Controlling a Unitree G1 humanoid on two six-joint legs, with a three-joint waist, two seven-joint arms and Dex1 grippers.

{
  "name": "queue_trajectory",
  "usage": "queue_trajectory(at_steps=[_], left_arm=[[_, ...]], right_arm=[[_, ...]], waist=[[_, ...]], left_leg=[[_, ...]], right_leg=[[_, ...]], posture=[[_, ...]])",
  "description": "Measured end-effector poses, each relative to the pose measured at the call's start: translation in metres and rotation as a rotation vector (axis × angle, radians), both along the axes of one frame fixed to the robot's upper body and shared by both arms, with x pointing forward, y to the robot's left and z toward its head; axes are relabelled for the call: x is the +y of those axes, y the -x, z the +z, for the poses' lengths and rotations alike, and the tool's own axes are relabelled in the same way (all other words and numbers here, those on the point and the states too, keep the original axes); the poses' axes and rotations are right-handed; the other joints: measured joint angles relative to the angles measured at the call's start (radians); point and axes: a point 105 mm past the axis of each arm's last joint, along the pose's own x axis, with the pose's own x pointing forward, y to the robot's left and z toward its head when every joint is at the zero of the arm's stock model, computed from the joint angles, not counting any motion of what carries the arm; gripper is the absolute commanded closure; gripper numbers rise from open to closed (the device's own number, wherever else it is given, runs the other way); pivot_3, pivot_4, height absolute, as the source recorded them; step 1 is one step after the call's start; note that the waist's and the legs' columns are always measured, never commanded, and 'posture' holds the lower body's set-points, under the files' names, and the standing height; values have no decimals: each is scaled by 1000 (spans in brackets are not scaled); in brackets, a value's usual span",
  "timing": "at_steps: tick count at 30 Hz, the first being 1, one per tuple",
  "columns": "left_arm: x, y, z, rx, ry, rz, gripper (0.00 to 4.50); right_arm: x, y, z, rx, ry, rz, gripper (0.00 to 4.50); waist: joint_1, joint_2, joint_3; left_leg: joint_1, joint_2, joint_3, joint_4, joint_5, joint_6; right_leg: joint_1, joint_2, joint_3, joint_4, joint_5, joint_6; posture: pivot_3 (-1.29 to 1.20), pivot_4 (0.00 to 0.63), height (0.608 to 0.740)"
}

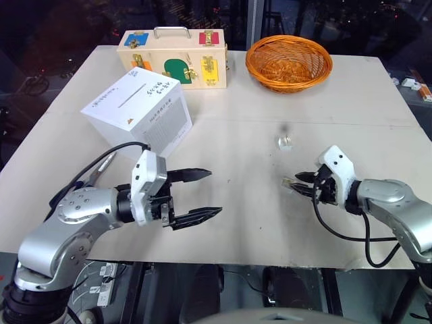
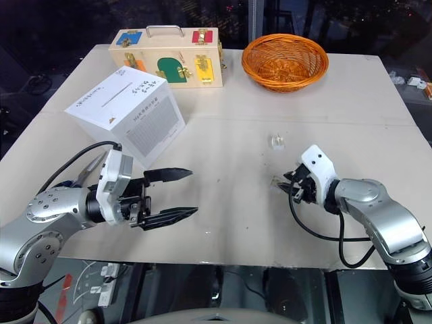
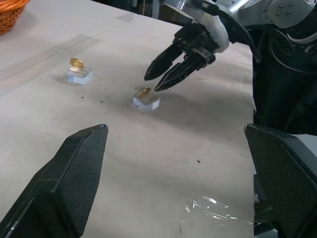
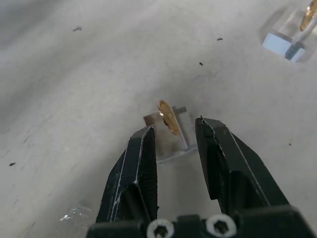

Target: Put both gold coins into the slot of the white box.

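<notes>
Right pincer (image 4: 174,135), narrowed but not yet gripping, straddles the near pale-gold coin (image 4: 168,117) on its clear block (image 4: 171,144); clipping the block could topple the coin. Second coin (image 3: 76,63) at two o'clock; left pincer (image 1: 194,196) released; white cardboard box (image 1: 138,108) at ten o'clock on beige tabletop (image 1: 236,223)

A pale beige table (image 1: 223,223) with a taped seam across its top stands before dark glass. At its far edge sit a pale wooden case (image 1: 173,59) and an orange wicker basket (image 1: 289,63). Cables hang beneath.
</notes>
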Motion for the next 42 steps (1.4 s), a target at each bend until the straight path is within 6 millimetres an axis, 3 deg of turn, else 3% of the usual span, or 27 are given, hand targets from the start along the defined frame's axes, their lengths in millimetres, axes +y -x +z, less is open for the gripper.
queue_trajectory(at_steps=[14, 18, 29, 36, 39, 40, 42], left_arm=[[-1, -1, 2, 1, 1, 2, 0], [0, -2, 2, 7, 0, 5, 0], [-1, -11, 11, 53, 60, 82, 0], [-13, -9, 28, 203, 174, 25, 0], [-17, -14, 38, 235, 233, -7, 580], [-21, -16, 42, 239, 246, -25, 1159], [-25, -20, 44, 239, 258, -45, 1341]], right_arm=[[4, -3, -2, 4, -8, 3, 3052], [4, -6, -8, 19, 2, -1, 4341], [6, -8, -10, 29, -25, 5, 4429], [10, -1, 30, -9, -228, 42, 4429], [20, 7, 49, -26, -294, 102, 4500], [26, 11, 59, -36, -322, 138, 4500], [32, 16, 71, -55, -340, 184, 4500]], waist=[[-1, 0, 0], [0, 0, 0], [0, 0, 0], [0, 0, 0], [-1, 0, 0], [-2, 0, 0], [-1, 0, 0]], left_leg=[[0, 0, 0, 0, 0, 0], [0, 0, 0, 0, 0, 0], [0, 0, -1, 0, 0, 0], [1, 0, -3, 0, 0, 0], [1, 0, -2, 0, 0, 0], [1, 0, -2, 0, 0, 0], [1, -1, -2, 1, 0, 0]], right_leg=[[0, 0, 0, 0, 0, 0], [0, 0, 0, 0, 0, 0], [0, 0, 0, 2, 0, 0], [-1, 0, 0, 4, 0, 0], [-1, 0, 0, 5, 0, 0], [-1, 0, 0, 5, 0, 0], [0, 0, 0, 5, 0, 0]], posture=[[0, 150, 726], [0, 150, 726], [0, 150, 726], [0, 150, 726], [0, 150, 726], [0, 150, 726], [0, 150, 726]])
